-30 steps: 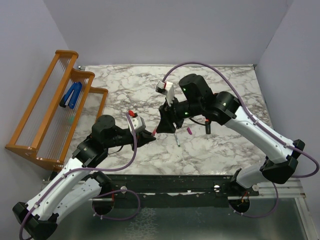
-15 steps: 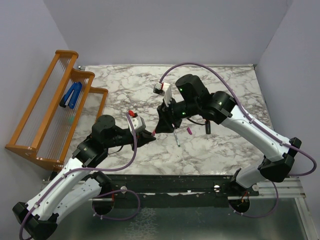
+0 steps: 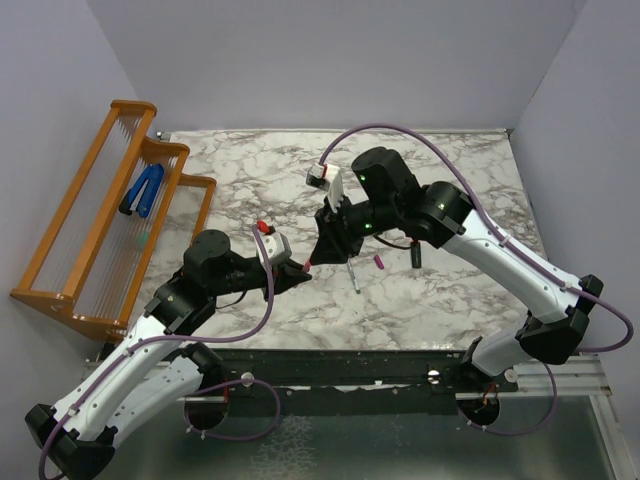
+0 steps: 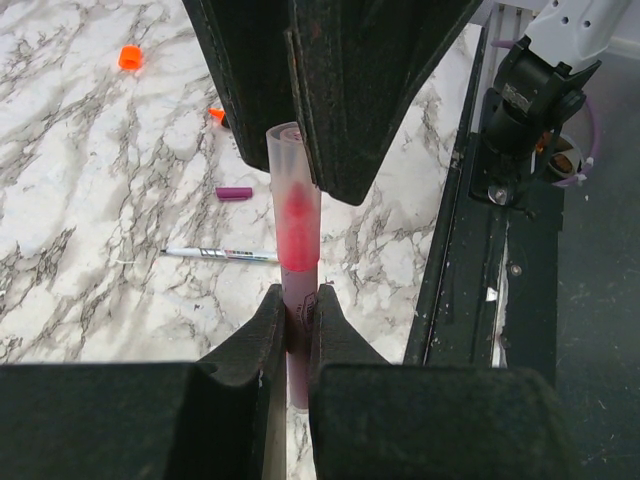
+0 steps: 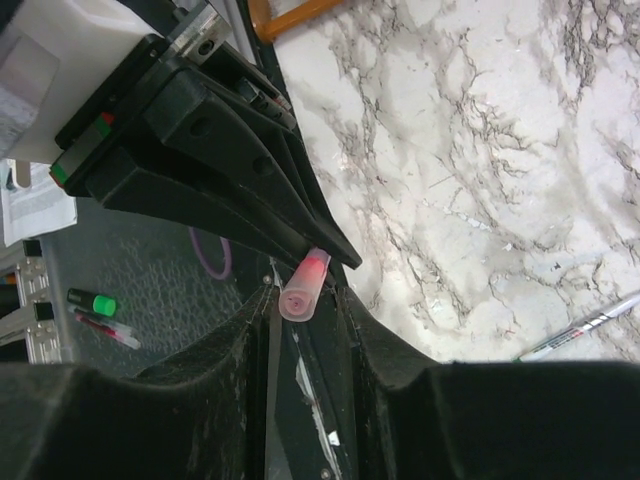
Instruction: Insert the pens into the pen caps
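The dull pink pen [image 4: 298, 295] is upright in the left wrist view, clamped between the fingers of the left tool [image 4: 297, 320], which are pressed together on its barrel. The pale pink cap [image 4: 296, 200], a translucent tube, sits over the pen's upper end just beyond the left tool's tips, and the pink tip shows through its wall.

The right tool [image 5: 305, 320] faces the left one tip to tip, one finger on each side of the cap's free end. In the right wrist view the cap's round end lies in the narrow gap between those fingers. I cannot tell from the pictures whether they are pinching the cap or only flank it.

Both tools meet above the marble tabletop [image 3: 440, 290], and pen and cap are held clear of it. Seen from the left tool, the thin white-grey pen [image 4: 220, 254] lies flat on the tabletop to the left of the held pen. The magenta-purple cap [image 4: 234, 193] is a little farther out. The orange tip of the black marker [image 3: 415, 256] shows beside the right tool's finger, and the bright orange cap [image 4: 130, 57] lies farthest off to the left.

A wooden rack [image 3: 100, 220] stands well behind the left tool, with a blue clip [image 3: 143, 190] on it.
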